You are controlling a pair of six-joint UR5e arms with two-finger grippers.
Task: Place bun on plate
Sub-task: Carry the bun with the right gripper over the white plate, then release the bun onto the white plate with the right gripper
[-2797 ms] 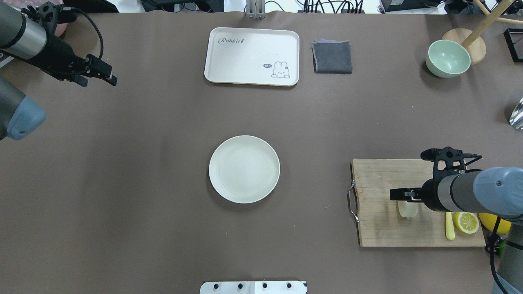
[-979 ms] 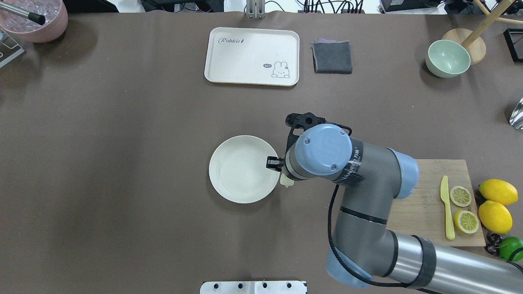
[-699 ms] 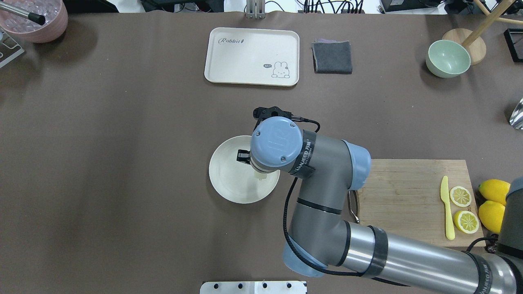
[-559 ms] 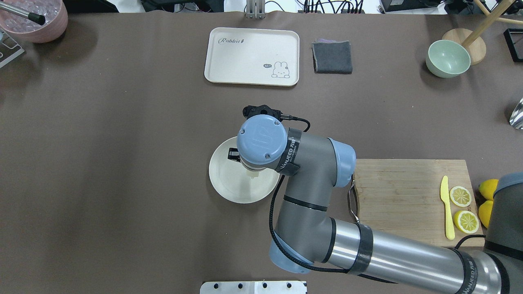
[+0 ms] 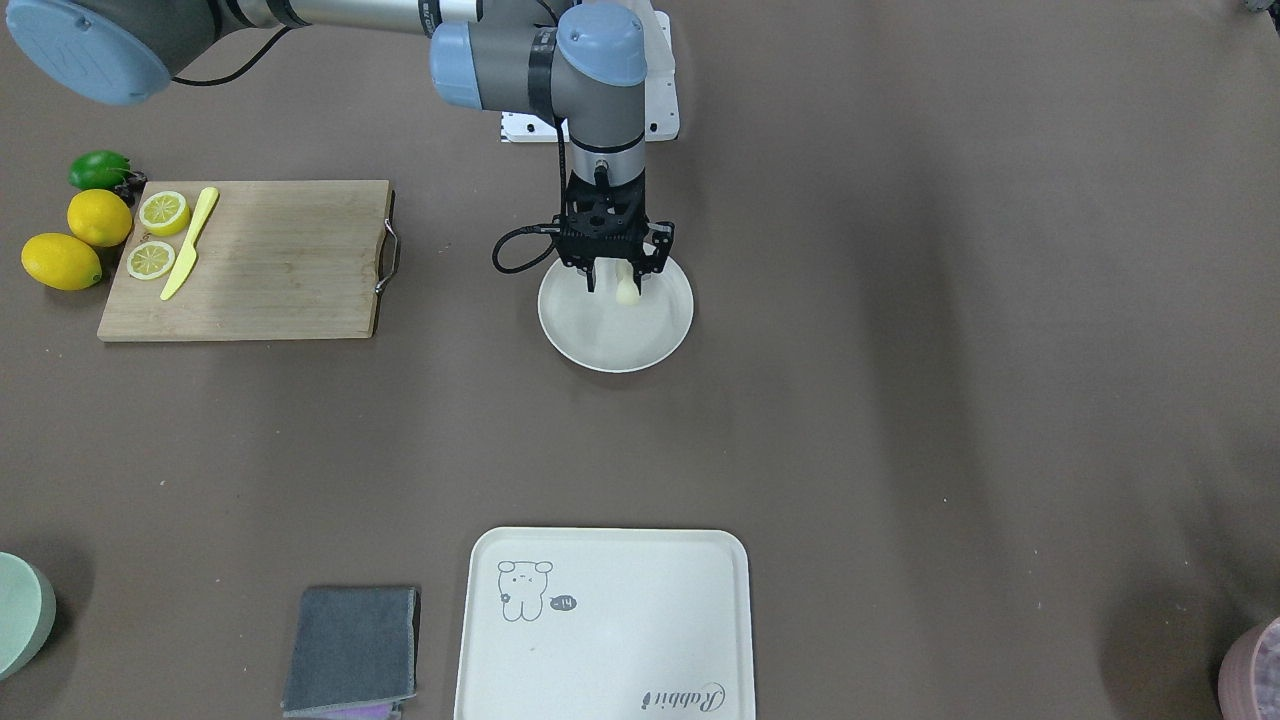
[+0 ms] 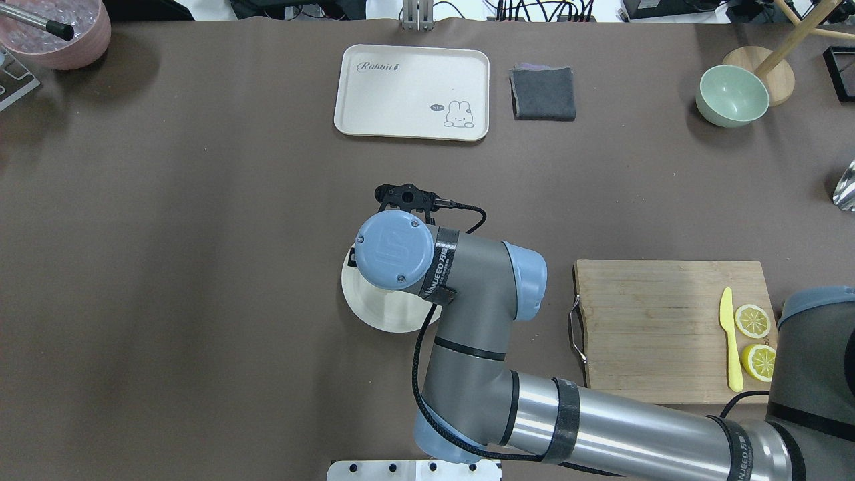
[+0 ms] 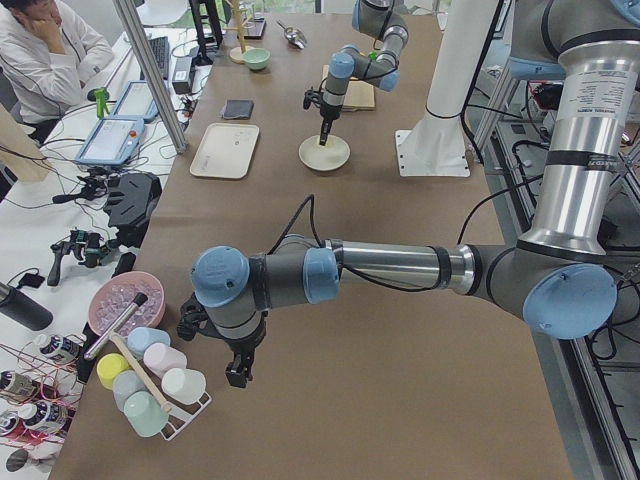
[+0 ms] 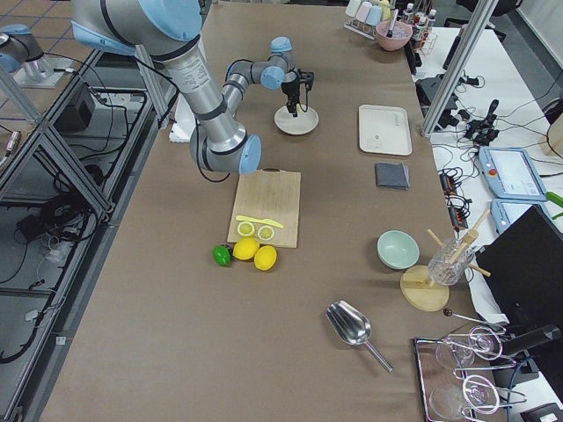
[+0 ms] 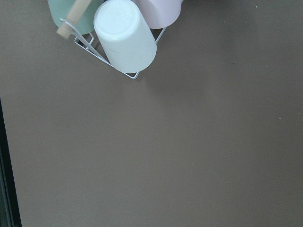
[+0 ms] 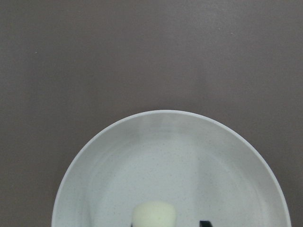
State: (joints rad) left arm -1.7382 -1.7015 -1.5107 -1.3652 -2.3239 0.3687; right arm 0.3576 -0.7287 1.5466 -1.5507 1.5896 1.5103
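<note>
The bun [image 5: 627,288] is a small pale cream piece hanging over the near half of the round off-white plate [image 5: 620,348]. My right gripper [image 5: 616,280] points straight down and is opening around it. The right wrist view shows the top of the bun [image 10: 154,215] above the plate's floor, with the plate's rim [image 10: 165,112] ahead. From overhead the right wrist hides the bun and most of the plate [image 6: 381,315]. My left gripper [image 7: 236,374] hangs over the table's far left end beside a cup rack; I cannot tell whether it is open or shut.
A wooden cutting board [image 5: 260,260] with lemon slices [image 5: 163,212] and a yellow knife [image 5: 188,245] lies on the robot's right. A cream tray [image 5: 600,620], a grey cloth [image 5: 350,645] and a green bowl [image 6: 731,95] sit along the far edge. Cups [image 9: 125,40] fill the rack.
My right arm has swung from the cutting board leftward over the plate with the bun in its gripper. My left arm has gone out of the overhead view.
</note>
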